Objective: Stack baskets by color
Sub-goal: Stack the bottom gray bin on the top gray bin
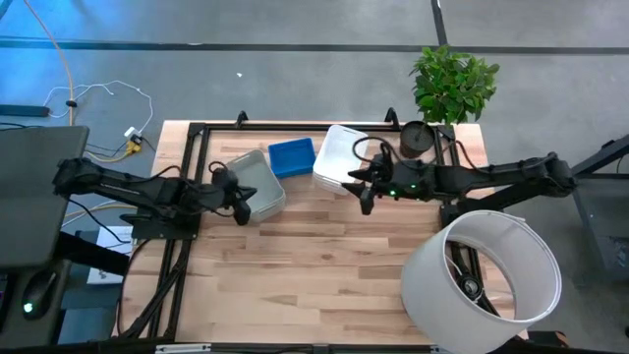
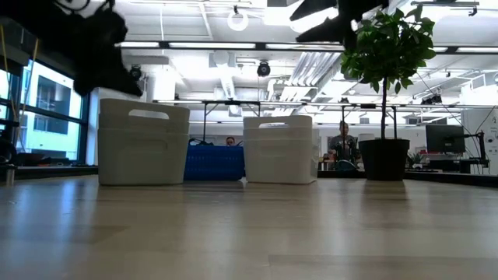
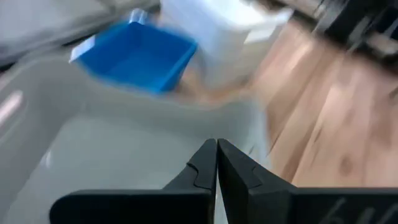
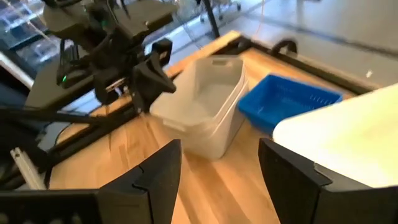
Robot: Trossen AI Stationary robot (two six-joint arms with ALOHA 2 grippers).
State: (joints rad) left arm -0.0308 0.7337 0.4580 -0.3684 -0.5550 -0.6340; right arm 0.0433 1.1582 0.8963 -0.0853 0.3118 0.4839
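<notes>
Left gripper (image 1: 239, 206): jaws closed, empty, above the grey basket (image 1: 257, 184). Right gripper (image 1: 360, 190): jaws open, empty, above the white basket (image 1: 336, 157); the blue basket (image 1: 291, 157) sits between the two on the tabletop (image 1: 314, 275). Risk: a thin rim pinch may slip when lifted, tipping the basket. No readable writing.

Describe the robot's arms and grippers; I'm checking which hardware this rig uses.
Two dark, slim jointed arms. The left gripper has flat black fingers that taper to narrow tips. The right gripper has broad black angular fingers. Black cables loop along the right arm, where a small green light glows.
</notes>
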